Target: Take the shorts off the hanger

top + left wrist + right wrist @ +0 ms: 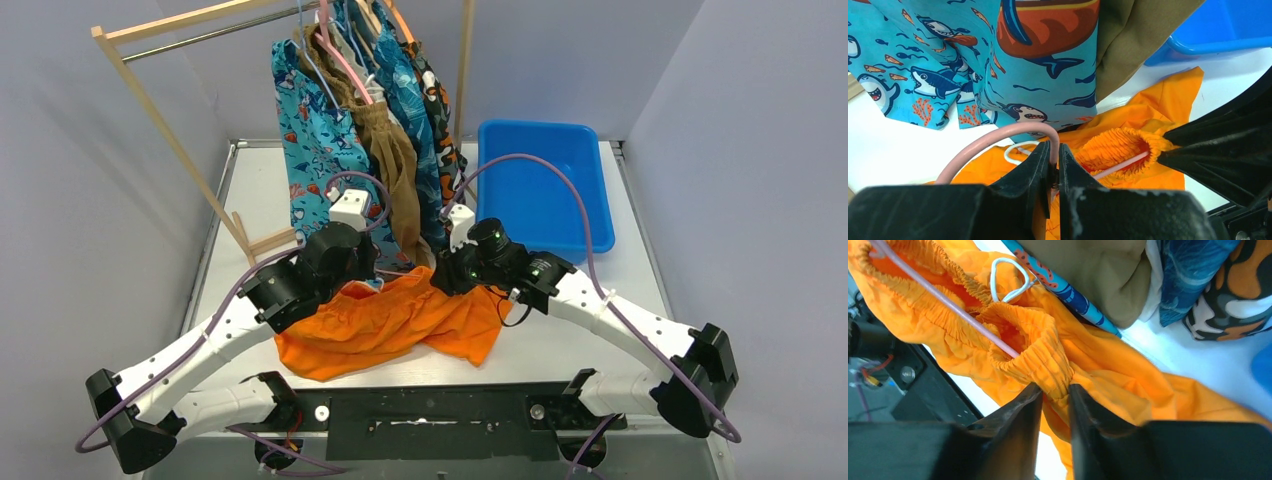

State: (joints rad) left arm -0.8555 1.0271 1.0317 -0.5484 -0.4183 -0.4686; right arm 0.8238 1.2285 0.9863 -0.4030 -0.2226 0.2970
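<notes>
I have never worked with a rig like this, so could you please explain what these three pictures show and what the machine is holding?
You are looking at two robot arms bolted at the near edge of a white table, each ending in a two-finger gripper. The wide picture comes from a fixed camera above and behind the arms. The other two come from a small camera on each wrist, so the black fingers at the bottom of those are the robot's own. On the table lie orange shorts with a pink hanger running through the waistband, and a blue bin sits further back. Several hanging shorts are on a wooden rack. The left gripper is shut on the hanger's wire. The right gripper pinches the orange shorts' elastic waistband.
</notes>
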